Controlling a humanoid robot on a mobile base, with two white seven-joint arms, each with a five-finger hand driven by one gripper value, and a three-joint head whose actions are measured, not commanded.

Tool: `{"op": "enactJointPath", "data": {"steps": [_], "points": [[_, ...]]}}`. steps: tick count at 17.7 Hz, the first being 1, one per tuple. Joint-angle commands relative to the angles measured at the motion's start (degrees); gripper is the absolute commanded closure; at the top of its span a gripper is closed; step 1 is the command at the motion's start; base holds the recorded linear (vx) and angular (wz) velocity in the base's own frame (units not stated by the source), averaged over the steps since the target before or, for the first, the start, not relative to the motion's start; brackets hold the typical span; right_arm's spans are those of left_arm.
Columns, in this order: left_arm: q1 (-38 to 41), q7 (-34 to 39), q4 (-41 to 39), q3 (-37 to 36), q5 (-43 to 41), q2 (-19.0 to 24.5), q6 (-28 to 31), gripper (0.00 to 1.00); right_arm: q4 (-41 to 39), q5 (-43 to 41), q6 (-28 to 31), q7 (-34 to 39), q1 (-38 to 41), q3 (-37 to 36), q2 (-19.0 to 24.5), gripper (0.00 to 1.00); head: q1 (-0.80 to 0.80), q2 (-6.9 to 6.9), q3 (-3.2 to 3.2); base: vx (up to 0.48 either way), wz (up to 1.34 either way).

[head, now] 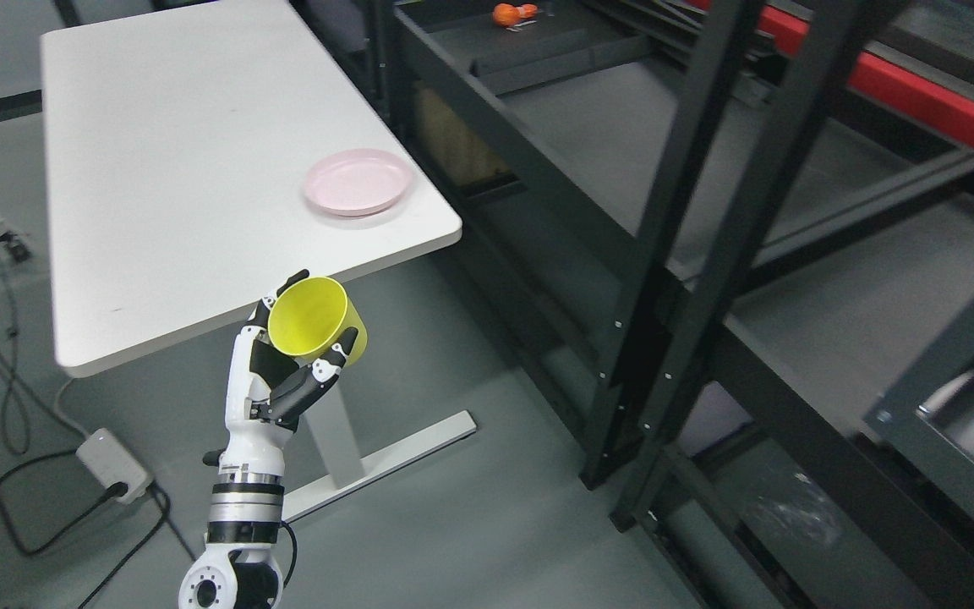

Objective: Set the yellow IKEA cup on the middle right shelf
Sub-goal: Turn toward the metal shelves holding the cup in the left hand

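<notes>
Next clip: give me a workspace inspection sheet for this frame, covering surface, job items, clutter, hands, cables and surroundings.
Surface: white rectangular table, bare apart from one plate.
Job's things: yellow plastic cup, tilted with its opening towards the camera, held in front of the table's near edge; dark metal shelf unit to the right, the cup not yet on it.
Clutter: pink round plate near the table's right corner; small orange objects on a far shelf.
Hands: left hand grasping the cup; right hand not in view.
Cables: black cables and a white power adapter on the floor at left.
Surroundings: grey floor.
</notes>
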Motion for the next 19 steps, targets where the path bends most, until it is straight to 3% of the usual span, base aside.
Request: {"op": "enactJointPath", "data": {"steps": [1, 19], "points": [[-0.06, 0.17, -0.16, -3.42, -0.01, 1.00, 0.00, 0.98, 0.00, -1.41, 0.04, -0.04, 0.78, 0.97, -1.00, 0.01, 0.00, 0.00, 0.00, -0.149, -0.91], [-0.24, 0.08, -0.25, -8.34, -0.01, 1.00, -2.02, 0.98, 0.00, -1.41, 0.04, -0.04, 0.78, 0.97, -1.00, 0.01, 0.00, 0.00, 0.00, -0.048, -0.63]]}}
